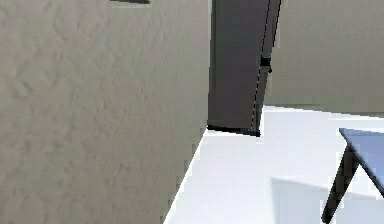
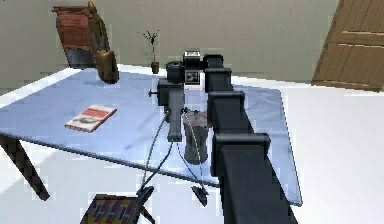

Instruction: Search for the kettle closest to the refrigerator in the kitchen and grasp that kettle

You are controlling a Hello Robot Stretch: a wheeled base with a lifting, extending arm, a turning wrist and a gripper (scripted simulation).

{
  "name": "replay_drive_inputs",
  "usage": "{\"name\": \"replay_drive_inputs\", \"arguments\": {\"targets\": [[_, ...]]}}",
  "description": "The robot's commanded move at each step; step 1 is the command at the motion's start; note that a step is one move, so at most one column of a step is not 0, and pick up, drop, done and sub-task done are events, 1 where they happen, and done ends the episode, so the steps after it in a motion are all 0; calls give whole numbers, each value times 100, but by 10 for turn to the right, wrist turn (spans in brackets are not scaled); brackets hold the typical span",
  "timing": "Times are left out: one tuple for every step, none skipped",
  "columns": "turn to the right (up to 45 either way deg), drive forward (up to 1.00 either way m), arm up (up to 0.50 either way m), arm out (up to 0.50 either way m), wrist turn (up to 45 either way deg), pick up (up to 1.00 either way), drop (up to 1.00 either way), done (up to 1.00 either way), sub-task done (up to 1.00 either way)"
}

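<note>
Forward view: bare wall point(image 1: 90, 100) stood close, well left of the surface point(image 1: 368, 145). A dark refrigerator, seen from its side, was set back between them. Only the surface's corner reached in from the right edge.

Arm side view, across the surface:
- A brown vase-like thing point(image 2: 102, 55) stood at its back left.
- A book point(image 2: 90, 118) lay near its left front.
- A small plant point(image 2: 153, 50) stood at its back edge.
- The end effector point(image 2: 173, 190) hung by its near edge, left of the arm point(image 2: 235, 150). A grey cup-like shape point(image 2: 196, 140) stood behind it, so I could not tell whether it held anything.
- A wooden door point(image 2: 355, 45) stood well right of the surface.

Nothing on the surface read as a kettle, and I could not tell where the kettle was.

Judged: search step, grasp not begun. The next move calls for driving on, toward the refrigerator, to find the kettle.
</note>
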Motion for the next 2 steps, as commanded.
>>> {"name": "replay_drive_inputs", "arguments": {"targets": [[0, 0, 0, 0, 450, 0, 0, 0, 0], [0, 0, 0, 0, 450, 0, 0, 0, 0]]}}
